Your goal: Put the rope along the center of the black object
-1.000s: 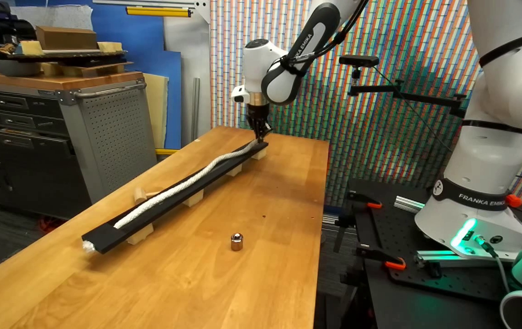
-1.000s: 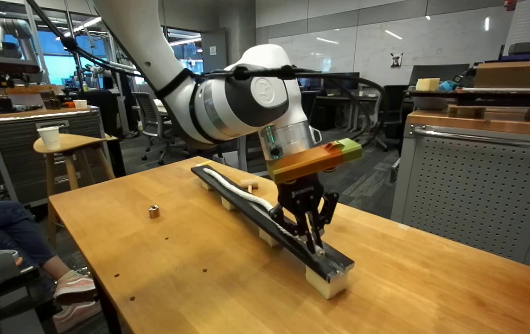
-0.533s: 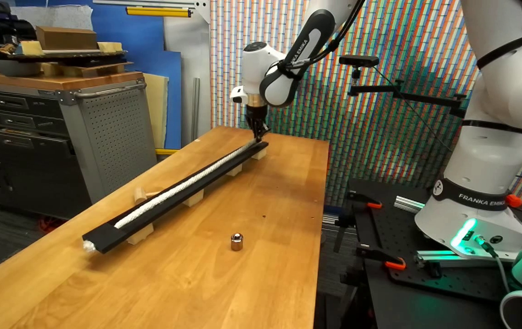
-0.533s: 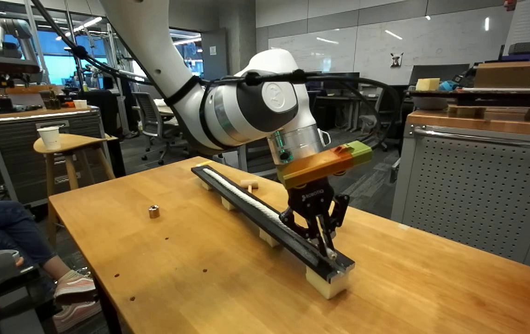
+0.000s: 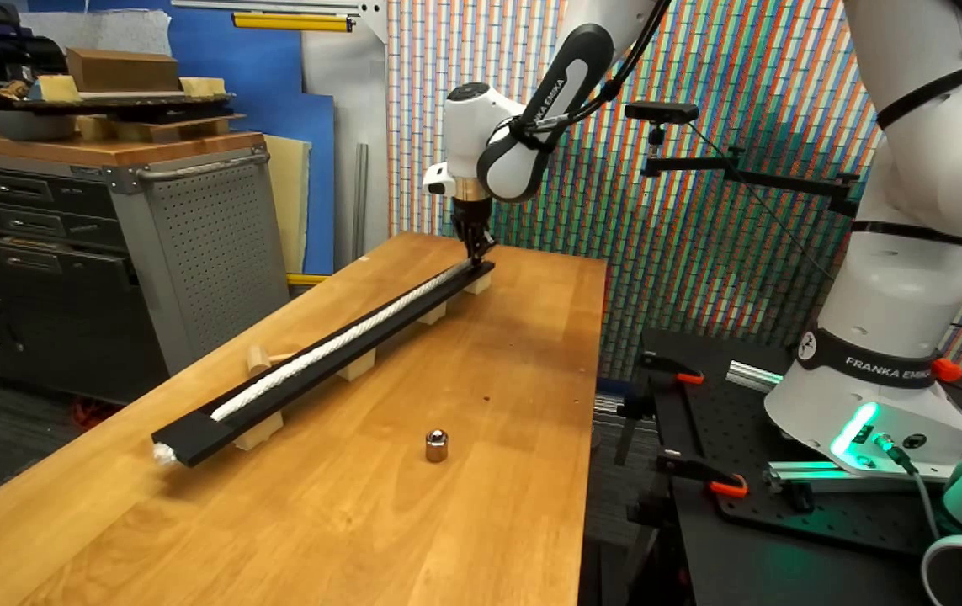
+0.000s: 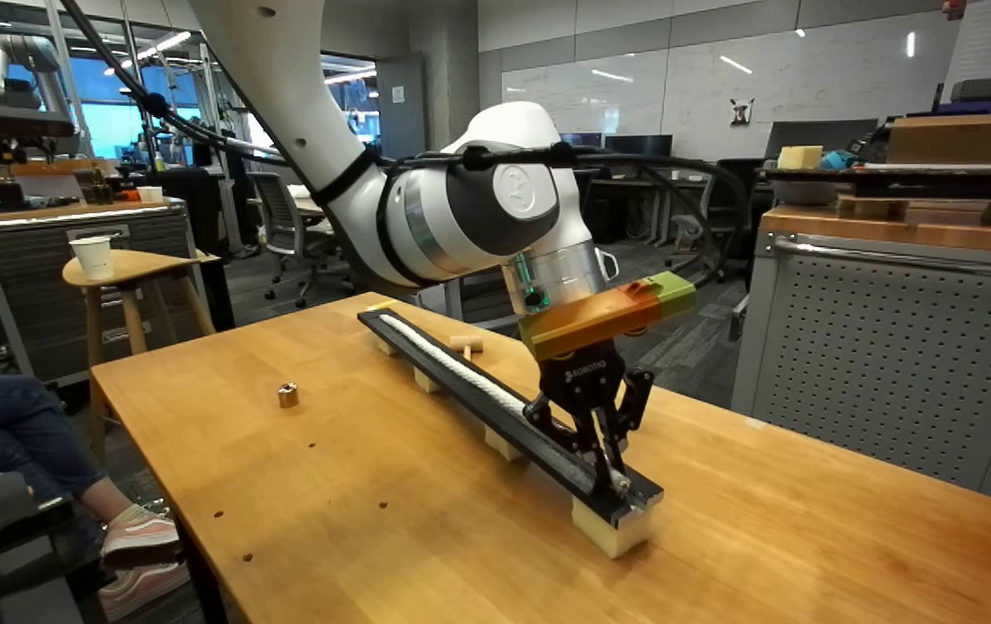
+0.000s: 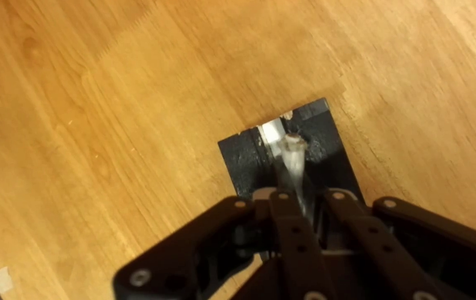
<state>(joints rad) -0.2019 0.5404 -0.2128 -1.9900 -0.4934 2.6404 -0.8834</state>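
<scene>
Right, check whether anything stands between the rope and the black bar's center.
Nothing visible does: most of the rope lies along the center of the black bar. Whether the end clamped in the gripper is fully seated can't be told.

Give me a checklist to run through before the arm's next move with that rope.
1. Rope straight along the black bar: ok, where it shows in both exterior views.
2. Grip: ok, the claw is shut on the rope near one end.
3. Rope tip centered: cannot tell; in the wrist view it appears beside the pale strip, its height unclear.
4. Claw clear of the bar's surface: cannot tell.
5. Blocks under the bar: ok.
6. Metal cylinder clear of the bar: ok, it stands apart.
</scene>
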